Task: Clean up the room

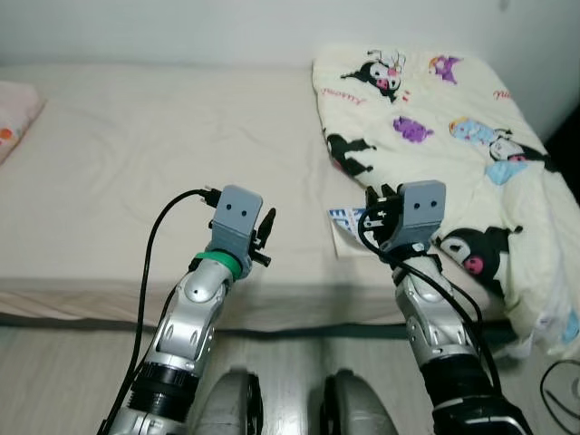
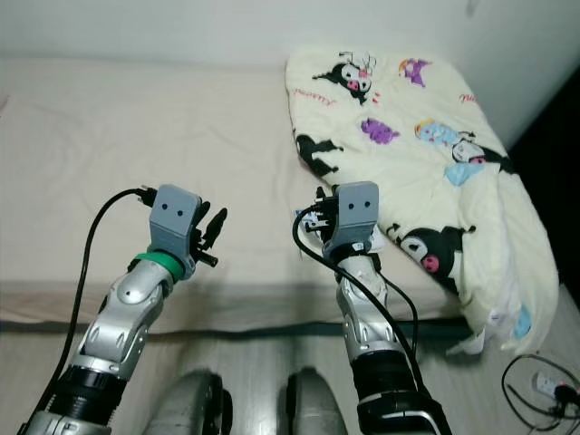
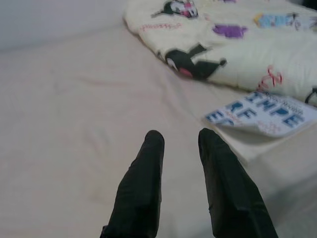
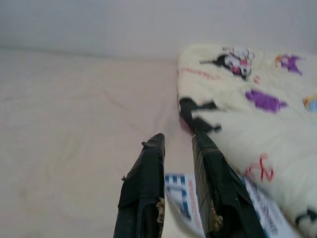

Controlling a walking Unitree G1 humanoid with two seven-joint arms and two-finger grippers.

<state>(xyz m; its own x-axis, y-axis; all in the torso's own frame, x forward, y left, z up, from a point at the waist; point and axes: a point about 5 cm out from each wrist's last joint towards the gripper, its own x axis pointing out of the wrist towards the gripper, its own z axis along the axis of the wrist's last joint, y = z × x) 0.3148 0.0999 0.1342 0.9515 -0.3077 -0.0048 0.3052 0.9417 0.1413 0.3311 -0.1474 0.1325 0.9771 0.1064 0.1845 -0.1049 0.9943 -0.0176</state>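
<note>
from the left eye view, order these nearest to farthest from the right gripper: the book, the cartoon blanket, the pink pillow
1. The book, lying flat on the bed right at the right gripper, partly tucked under the blanket's edge.
2. The cartoon blanket, spread over the bed's right side, beyond and beside the gripper.
3. The pink pillow, at the bed's far left edge.

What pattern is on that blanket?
Cream blanket with cartoon characters, black, purple and blue; clearest in the left eye view.

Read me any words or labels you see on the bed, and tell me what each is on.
"IMPE" above "RF", partly hidden: blue block letters on the white booklet lying on the bed by the blanket.
Red script on the cartoon blanket: too blurred to read.
Small print on the booklet: too small to read.
</note>
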